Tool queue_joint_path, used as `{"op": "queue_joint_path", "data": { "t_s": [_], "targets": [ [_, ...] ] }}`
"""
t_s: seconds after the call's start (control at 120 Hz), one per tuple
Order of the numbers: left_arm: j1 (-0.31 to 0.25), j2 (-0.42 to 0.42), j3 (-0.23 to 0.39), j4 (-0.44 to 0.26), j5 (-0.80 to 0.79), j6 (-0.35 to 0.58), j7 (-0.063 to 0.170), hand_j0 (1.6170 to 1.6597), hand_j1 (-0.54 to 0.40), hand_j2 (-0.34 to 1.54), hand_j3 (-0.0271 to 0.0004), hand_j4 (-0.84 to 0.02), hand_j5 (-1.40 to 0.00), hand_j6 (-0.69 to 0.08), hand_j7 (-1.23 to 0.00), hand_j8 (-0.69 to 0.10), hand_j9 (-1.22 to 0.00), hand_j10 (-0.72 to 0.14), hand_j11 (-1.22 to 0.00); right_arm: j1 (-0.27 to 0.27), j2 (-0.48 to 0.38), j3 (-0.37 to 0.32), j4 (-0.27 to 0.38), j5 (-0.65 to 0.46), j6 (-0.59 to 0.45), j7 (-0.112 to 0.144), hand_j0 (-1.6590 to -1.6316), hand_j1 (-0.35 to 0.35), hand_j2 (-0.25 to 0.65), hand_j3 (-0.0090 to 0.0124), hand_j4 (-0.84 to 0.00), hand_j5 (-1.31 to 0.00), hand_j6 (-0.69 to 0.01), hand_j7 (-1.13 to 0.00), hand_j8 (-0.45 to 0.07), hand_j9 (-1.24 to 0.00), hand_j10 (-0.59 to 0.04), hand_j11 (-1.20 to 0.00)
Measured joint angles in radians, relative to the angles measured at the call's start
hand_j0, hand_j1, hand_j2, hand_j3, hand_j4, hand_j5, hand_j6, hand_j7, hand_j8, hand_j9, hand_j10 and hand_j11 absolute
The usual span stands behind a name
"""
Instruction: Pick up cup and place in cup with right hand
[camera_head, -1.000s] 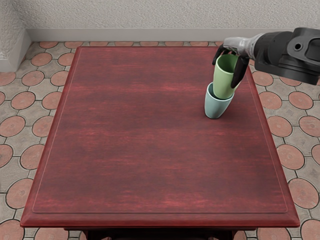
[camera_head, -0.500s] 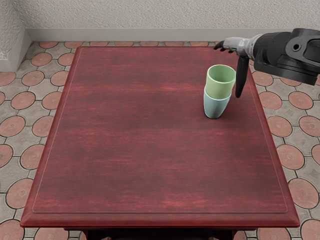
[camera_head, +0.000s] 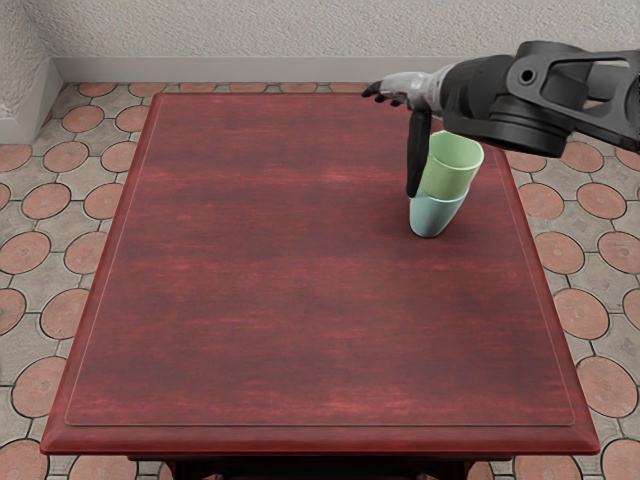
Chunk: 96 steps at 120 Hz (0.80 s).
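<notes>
Inside the blue cup (camera_head: 434, 216), 1 tilted green cup (camera_head: 454, 168), perhaps against the open right hand (camera_head: 420, 92).

Table (camera_head: 300, 320) looks like stained wood, smooth, faint sheen. Green cup (camera_head: 450, 168), blue cup (camera_head: 432, 217) look smooth; plastic or ceramic, can't tell. Right hand (camera_head: 408, 88) shows shiny metallic back, dark matt fingers. Wall (camera_head: 300, 30) looks rough, plaster-like.
</notes>
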Motion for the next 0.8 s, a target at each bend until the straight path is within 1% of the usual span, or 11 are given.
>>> {"op": "queue_joint_path", "data": {
  "t_s": [0.033,0.117,0.192,0.267,0.367,0.442,0.575,0.633,0.675,0.758,0.8],
  "targets": [
    [0.000,0.000,0.000,0.000,0.000,0.000,0.000,1.6581,0.349,0.00,0.0000,0.000,0.00,0.000,0.00,0.000,0.00,0.000,0.00,-0.006,0.008,0.027,-0.002,0.006,0.002,0.000,-1.6580,-0.308,-0.006,0.0000,-0.038,-0.05,-0.038,-0.05,-0.037,-0.05,-0.037,-0.05],
    [0.033,0.000,-0.001,0.000,0.000,0.000,0.000,1.6581,0.349,0.00,0.0000,0.000,0.00,0.000,0.00,0.000,0.00,0.000,0.00,-0.016,0.029,0.087,0.003,0.020,0.013,0.000,-1.6580,-0.309,-0.006,0.0000,-0.037,-0.05,-0.038,-0.05,-0.037,-0.05,-0.036,-0.05],
    [0.045,0.000,-0.001,0.000,0.000,0.000,0.000,1.6581,0.349,0.00,0.0000,0.000,0.00,-0.001,0.00,-0.001,0.00,0.000,0.00,-0.021,0.042,0.141,0.025,0.079,0.027,0.000,-1.6580,-0.308,-0.006,0.0000,-0.037,-0.05,-0.038,-0.05,-0.037,-0.05,-0.036,-0.05],
    [0.045,0.000,-0.001,0.000,0.000,0.000,0.000,1.6581,0.349,0.00,0.0000,0.000,0.00,0.000,0.00,0.000,0.00,0.000,0.00,-0.026,0.055,0.193,0.070,0.139,0.037,0.000,-1.6581,-0.308,-0.006,0.0000,-0.037,-0.05,-0.037,-0.05,-0.037,-0.05,-0.036,-0.05],
    [0.047,0.000,-0.002,0.000,0.000,0.000,0.000,1.6581,0.349,0.00,0.0000,0.000,0.00,0.000,0.00,0.000,0.00,0.000,0.00,-0.043,0.063,0.269,0.145,0.202,0.040,0.000,-1.6581,-0.308,-0.006,0.0000,-0.036,-0.05,-0.037,-0.05,-0.036,-0.05,-0.036,-0.05],
    [0.050,0.000,-0.002,0.000,0.000,0.000,0.000,1.6581,0.349,0.00,0.0000,0.000,0.00,-0.001,0.00,0.000,0.00,0.000,0.00,-0.056,0.041,0.308,0.209,0.251,0.042,0.000,-1.6581,-0.308,-0.006,0.0000,-0.037,-0.05,-0.037,-0.05,-0.037,-0.05,-0.036,-0.05],
    [0.050,0.000,-0.002,-0.001,0.000,0.000,0.000,1.6581,0.349,0.00,0.0000,0.000,0.00,0.000,0.00,0.000,0.00,0.000,0.00,-0.152,0.000,0.422,0.293,0.295,0.080,0.000,-1.6581,-0.307,-0.007,0.0000,-0.036,-0.05,-0.037,-0.05,-0.037,-0.05,-0.036,-0.05],
    [0.050,0.000,-0.002,-0.001,0.000,0.000,0.000,1.6581,0.349,0.00,0.0000,0.000,0.00,0.000,0.00,0.000,0.00,0.000,0.00,-0.186,-0.016,0.466,0.321,0.321,0.117,0.000,-1.6581,-0.307,-0.007,0.0000,-0.036,-0.05,-0.037,-0.05,-0.036,-0.05,-0.036,-0.05],
    [0.050,0.000,-0.002,0.000,0.000,0.000,0.000,1.6581,0.349,0.00,0.0000,0.000,0.00,0.000,0.00,0.000,0.00,0.000,0.00,-0.224,-0.034,0.503,0.336,0.346,0.165,0.000,-1.6581,-0.307,-0.007,0.0000,-0.037,-0.05,-0.037,-0.05,-0.037,-0.05,-0.036,-0.05],
    [0.050,0.000,-0.002,-0.001,0.000,0.000,0.000,1.6581,0.349,0.00,0.0000,0.000,0.00,0.000,0.00,0.000,0.00,0.000,0.00,-0.335,-0.064,0.616,0.356,0.388,0.302,0.000,-1.6581,-0.304,-0.007,0.0000,-0.039,-0.05,-0.039,-0.05,-0.039,-0.05,-0.038,-0.05],
    [0.050,0.000,-0.002,-0.001,0.000,0.000,0.000,1.6581,0.349,0.00,0.0000,0.000,0.00,0.000,0.00,0.000,0.00,0.000,0.00,-0.380,-0.080,0.664,0.365,0.426,0.376,0.000,-1.6581,-0.302,-0.008,0.0000,-0.040,-0.05,-0.040,-0.05,-0.040,-0.05,-0.040,-0.05]
  ]
}}
